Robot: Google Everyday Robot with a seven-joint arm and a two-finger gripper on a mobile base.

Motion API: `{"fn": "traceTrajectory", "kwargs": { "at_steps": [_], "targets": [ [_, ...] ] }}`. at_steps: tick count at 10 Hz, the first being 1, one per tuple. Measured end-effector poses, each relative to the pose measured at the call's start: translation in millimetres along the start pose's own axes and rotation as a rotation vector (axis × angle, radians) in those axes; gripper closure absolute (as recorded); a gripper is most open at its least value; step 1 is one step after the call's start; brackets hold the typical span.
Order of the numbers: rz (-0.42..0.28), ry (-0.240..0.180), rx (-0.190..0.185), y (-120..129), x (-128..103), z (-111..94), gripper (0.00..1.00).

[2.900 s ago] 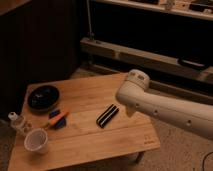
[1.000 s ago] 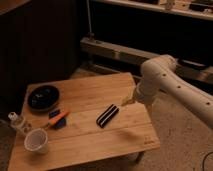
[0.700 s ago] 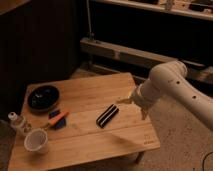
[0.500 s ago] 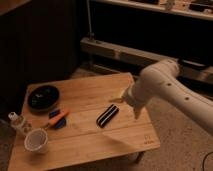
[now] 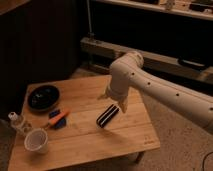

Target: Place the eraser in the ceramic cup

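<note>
The eraser [image 5: 108,116], a black block with pale lengthwise stripes, lies flat near the middle of the wooden table [image 5: 125,137]. The ceramic cup [image 5: 36,140], small, white and upright, stands at the table's front left corner and looks empty. My gripper [image 5: 113,100] hangs high above the far end of the eraser at the end of the white arm, which reaches in from the right. Its fingers stand apart, open, with nothing between them. The gripper is far to the right of the cup.
A black bowl [image 5: 43,96] sits at the table's back left. A blue-and-orange item [image 5: 58,119] lies between the bowl and the eraser. A small clear white-capped bottle [image 5: 16,121] stands behind the cup. A low bench [image 5: 165,57] runs behind the table.
The arm has swung left from the table's right edge and come over the eraser. The eraser, the cup and the other things have not moved.
</note>
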Motion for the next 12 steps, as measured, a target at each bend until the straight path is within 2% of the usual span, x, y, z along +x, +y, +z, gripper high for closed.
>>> {"fn": "traceTrajectory", "kwargs": {
  "at_steps": [2,5,6,10,12],
  "targets": [
    [-0.009,-0.051,-0.02,-3,-6,18,0.2],
    [-0.042,-0.097,-0.042,-27,-21,45,0.2],
    [-0.043,-0.107,-0.046,-28,-23,52,0.2],
    [-0.005,-0.158,-0.051,-23,-23,101,0.2],
    [0.021,-0.169,-0.062,-20,-20,116,0.2]
  ]
}}
